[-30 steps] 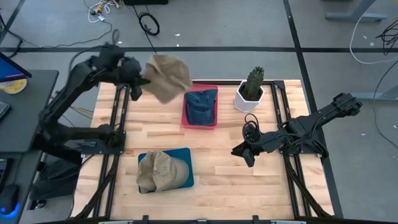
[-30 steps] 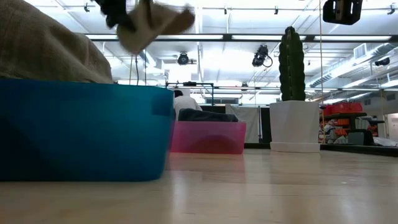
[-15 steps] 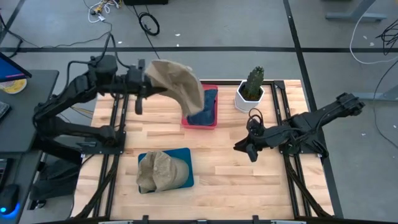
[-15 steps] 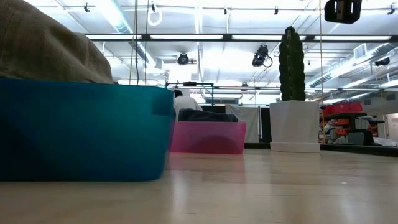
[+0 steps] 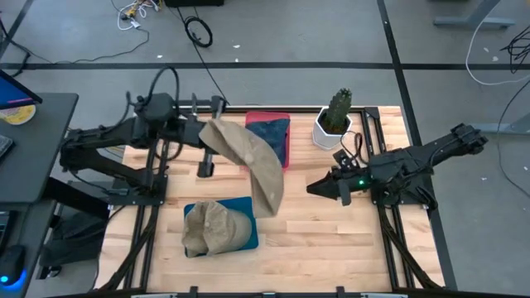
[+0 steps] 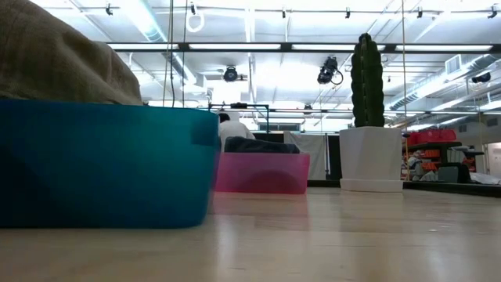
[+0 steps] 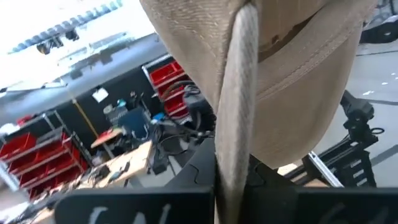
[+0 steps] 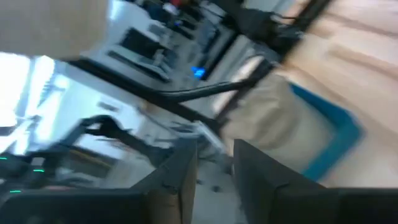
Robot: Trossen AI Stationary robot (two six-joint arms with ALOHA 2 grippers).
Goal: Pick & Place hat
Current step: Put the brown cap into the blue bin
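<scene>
Left end effector point(image 5: 201, 132) clamped tight on a tan hat point(image 5: 252, 165), gripping its edge at upper centre-left of the high view; hat hangs in the air, draping down and right from the grip toward frame centre, its lower end just over the right edge of the blue tray point(image 5: 247, 209). Left wrist view: hat's point(image 7: 273, 68) edge runs straight up between the end effector's dark fingers point(image 7: 155, 202), cloth filling the upper middle and right of the frame. Second tan hat point(image 5: 209, 229) sits in the blue tray at lower centre-left, bulging over the tray's left side. Red tray point(image 5: 267, 122) at upper centre, partly covered by the hanging hat, holds a dark blue hat point(image 5: 273, 136). Potted cactus point(image 5: 334, 118) in a white pot stands right of the red tray, near the desk's point(image 5: 331, 240) top edge. Right end effector point(image 5: 319, 188) hovers right of centre over bare desk, fingers narrowly apart, holding nothing, well apart from the hanging hat. Low view: blue tray point(image 6: 102, 164) fills the left with tan hat point(image 6: 55, 63) on top, red tray point(image 6: 262, 172) at centre behind it, cactus point(image 6: 369, 117) right of centre; neither arm shows there.
</scene>
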